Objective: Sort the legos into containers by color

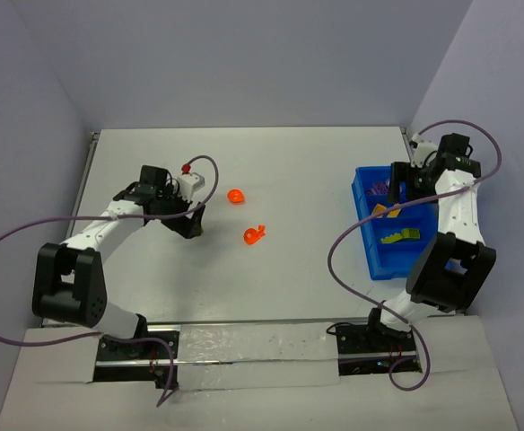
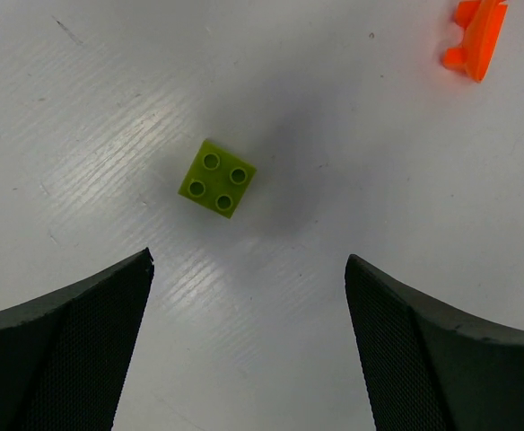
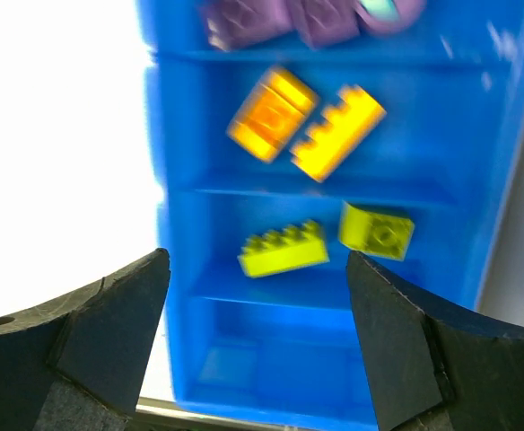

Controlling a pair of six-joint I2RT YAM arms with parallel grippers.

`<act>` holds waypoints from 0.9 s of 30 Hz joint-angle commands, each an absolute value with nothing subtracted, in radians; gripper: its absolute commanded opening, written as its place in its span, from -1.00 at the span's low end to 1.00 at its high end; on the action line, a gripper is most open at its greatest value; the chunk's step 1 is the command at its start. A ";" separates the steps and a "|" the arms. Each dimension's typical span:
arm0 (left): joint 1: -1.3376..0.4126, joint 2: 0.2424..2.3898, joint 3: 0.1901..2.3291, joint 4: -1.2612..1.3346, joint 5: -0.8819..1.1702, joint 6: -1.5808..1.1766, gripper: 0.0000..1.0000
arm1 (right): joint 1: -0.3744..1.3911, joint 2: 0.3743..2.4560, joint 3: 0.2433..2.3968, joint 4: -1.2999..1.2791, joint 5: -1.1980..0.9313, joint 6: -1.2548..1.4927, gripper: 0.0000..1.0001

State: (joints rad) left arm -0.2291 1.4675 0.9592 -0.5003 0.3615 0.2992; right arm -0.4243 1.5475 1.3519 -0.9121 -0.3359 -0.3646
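Though hidden overhead, lime brick (image 2: 217,178) shows from left wrist.

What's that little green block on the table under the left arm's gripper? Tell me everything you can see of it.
The lime-green brick is a small square piece that looks like plastic, with four round studs on top in two rows of two. It lies flat, studs up, turned cornerwise in the left wrist view, on the white table. Only the table touches it. The left gripper hangs open over it, clear of the brick.
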 commanded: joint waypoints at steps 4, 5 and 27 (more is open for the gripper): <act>-0.225 1.594 1.015 -0.498 0.430 0.441 0.74 | -0.333 1.469 1.461 -0.984 -0.445 -0.313 0.98; -0.225 1.611 1.022 -0.495 0.433 0.452 0.71 | -0.321 1.464 1.471 -0.992 -0.463 -0.308 1.00; -0.224 1.759 1.065 -0.437 0.506 0.640 -0.12 | -0.178 1.504 1.600 -1.068 -0.701 -0.223 1.00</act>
